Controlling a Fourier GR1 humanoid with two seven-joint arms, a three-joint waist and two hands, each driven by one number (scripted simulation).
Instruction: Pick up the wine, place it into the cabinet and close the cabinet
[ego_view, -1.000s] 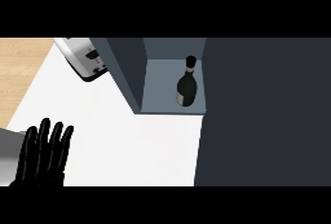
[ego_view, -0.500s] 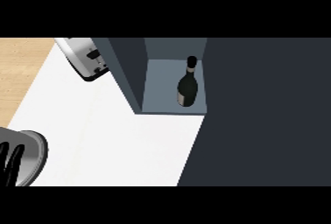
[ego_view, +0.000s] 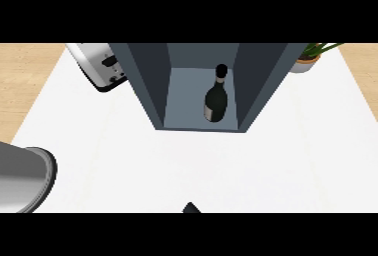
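Observation:
The dark wine bottle (ego_view: 215, 100) stands upright inside the open grey-blue cabinet (ego_view: 151, 90), on its floor, slightly right of the middle. No door covers the opening. A grey round object with a dark rim shows at the lower left edge; no hand shows there. A small black tip of a hand (ego_view: 190, 208) pokes up at the bottom edge in the middle, far from the cabinet. It is too little to tell whose hand it is or how its fingers stand.
A silver toaster (ego_view: 100, 70) sits left of the cabinet, close to its wall. A potted plant (ego_view: 310, 57) stands at its right. The white counter (ego_view: 221, 165) spreads out in front; wooden floor shows beyond its left and right edges.
The dark panel that covered the right side is gone, so the whole cabinet and the plant show. My left hand has dropped out of view, leaving only the grey round object there. The bottle has not moved.

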